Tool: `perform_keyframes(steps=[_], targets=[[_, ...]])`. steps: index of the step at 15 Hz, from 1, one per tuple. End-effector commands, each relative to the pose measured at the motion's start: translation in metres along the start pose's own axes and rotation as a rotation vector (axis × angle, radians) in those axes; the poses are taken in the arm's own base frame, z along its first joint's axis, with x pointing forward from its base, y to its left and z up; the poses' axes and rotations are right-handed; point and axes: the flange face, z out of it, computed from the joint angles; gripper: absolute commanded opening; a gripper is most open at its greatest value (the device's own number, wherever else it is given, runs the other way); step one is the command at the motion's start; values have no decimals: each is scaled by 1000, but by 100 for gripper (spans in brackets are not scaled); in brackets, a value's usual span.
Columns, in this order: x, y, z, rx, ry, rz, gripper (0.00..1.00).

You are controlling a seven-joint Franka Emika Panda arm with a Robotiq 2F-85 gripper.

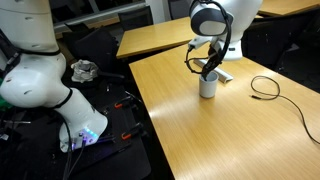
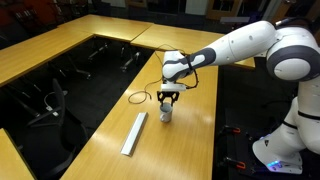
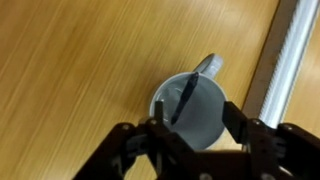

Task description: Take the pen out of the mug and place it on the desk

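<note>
The white mug (image 3: 190, 108) stands on the pale wood desk (image 3: 80, 60), its handle pointing away at the top. It also shows in both exterior views (image 1: 208, 86) (image 2: 166, 114). The dark thin pen (image 3: 184, 97) leans inside the mug, its top at the far rim. My gripper (image 3: 192, 122) hangs straight above the mug, its two black fingers spread to either side of the opening, holding nothing. In the exterior views the gripper (image 1: 211, 66) (image 2: 167, 98) is just over the mug's rim.
A long flat white-grey bar (image 3: 283, 60) lies on the desk right beside the mug; it also shows in an exterior view (image 2: 134, 133). A thin black looped cable (image 1: 268, 88) lies on the desk nearby. A second wood table (image 1: 150, 40) stands behind.
</note>
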Motion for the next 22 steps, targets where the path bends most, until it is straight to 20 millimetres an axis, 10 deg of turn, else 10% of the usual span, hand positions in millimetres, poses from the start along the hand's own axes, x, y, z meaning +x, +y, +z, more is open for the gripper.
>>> perform_keyframes(steps=[1, 5, 16, 22], targets=[[10, -9, 5, -4, -25, 73, 63], [16, -10, 13, -16, -32, 111, 48], [16, -10, 38, -85, -95, 169, 46], [21, -12, 40, -90, -119, 181, 8]])
